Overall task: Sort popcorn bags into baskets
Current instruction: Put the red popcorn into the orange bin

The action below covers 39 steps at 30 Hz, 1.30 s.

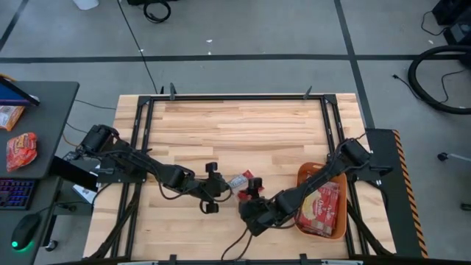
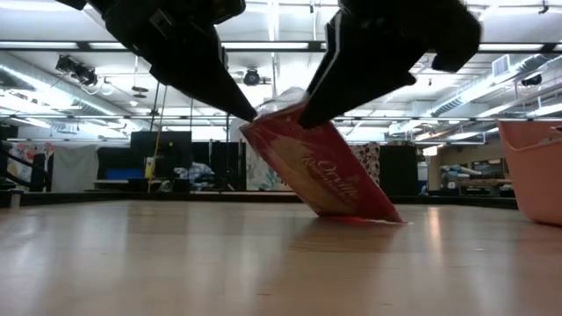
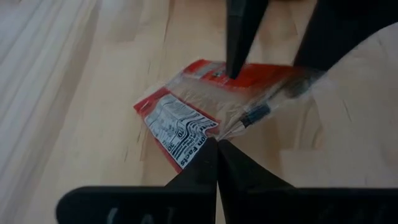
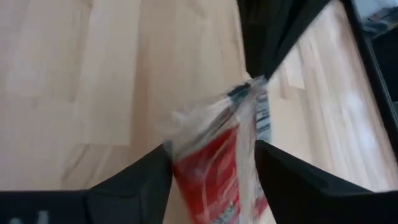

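A pale wooden table [image 1: 243,132] lies under me, with a wide workshop hall behind it under strip lights; near the table's front middle stands one popcorn bag [image 2: 327,175], red with a cream panel, tilted up on its lower edge with its top corner raised off the wood. My left gripper [image 3: 217,144] has its fingers pinched together on the clear crimped edge of that bag; my right gripper [image 4: 214,152] has its fingers set either side of the same bag, closing but not yet holding it, so only the left has it. I judge the bag light and flat, soft and crinkly, with slippery film that bends rather than holds its shape; the sealed edges seem the safest place to hold, since the middle would buckle and could slide out. To my right sits the orange basket [image 1: 342,224], near the table's right edge, with several bags [image 1: 324,206] already lying inside. The held bag is well apart from that basket and outside it.
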Motion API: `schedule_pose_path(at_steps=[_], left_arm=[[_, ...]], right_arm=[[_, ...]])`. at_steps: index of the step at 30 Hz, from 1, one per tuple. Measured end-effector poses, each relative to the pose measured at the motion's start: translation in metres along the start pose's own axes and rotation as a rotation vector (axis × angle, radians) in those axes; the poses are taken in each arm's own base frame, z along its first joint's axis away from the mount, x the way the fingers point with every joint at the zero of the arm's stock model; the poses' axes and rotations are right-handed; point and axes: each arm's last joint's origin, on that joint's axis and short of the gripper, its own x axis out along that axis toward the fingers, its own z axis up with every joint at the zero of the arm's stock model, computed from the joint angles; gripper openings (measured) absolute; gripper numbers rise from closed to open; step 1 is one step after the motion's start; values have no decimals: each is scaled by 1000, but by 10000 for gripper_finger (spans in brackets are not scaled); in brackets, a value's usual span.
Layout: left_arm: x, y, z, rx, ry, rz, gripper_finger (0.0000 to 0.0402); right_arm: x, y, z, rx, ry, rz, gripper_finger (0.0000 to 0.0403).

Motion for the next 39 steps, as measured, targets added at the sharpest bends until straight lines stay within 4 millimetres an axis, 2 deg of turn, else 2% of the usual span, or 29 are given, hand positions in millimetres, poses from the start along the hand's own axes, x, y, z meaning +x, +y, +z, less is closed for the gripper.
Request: schedule_pose_path(at_steps=[6,9,16,20,25,32,39], left_arm=[[0,0,1,7,-11,-9,6],[0,-1,1,30,-7,-26,19],[-4,-9,2,133,-32,-37,105],[-4,-10,0,159,-25,-35,156],[-4,-8,-2,170,-1,-27,182],[-4,-8,-3,177,15,-24,177],[-4,-8,-5,179,31,-21,176]], right_arm=[[5,-6,1,12,20,25,163],[8,-8,0,19,44,56,124],[8,-9,-2,-6,73,73,34],[-2,-14,-5,-1,118,97,9],[-37,-34,5,127,74,124,15],[-107,-66,16,306,-47,254,8],[-173,-90,11,510,-125,442,11]])
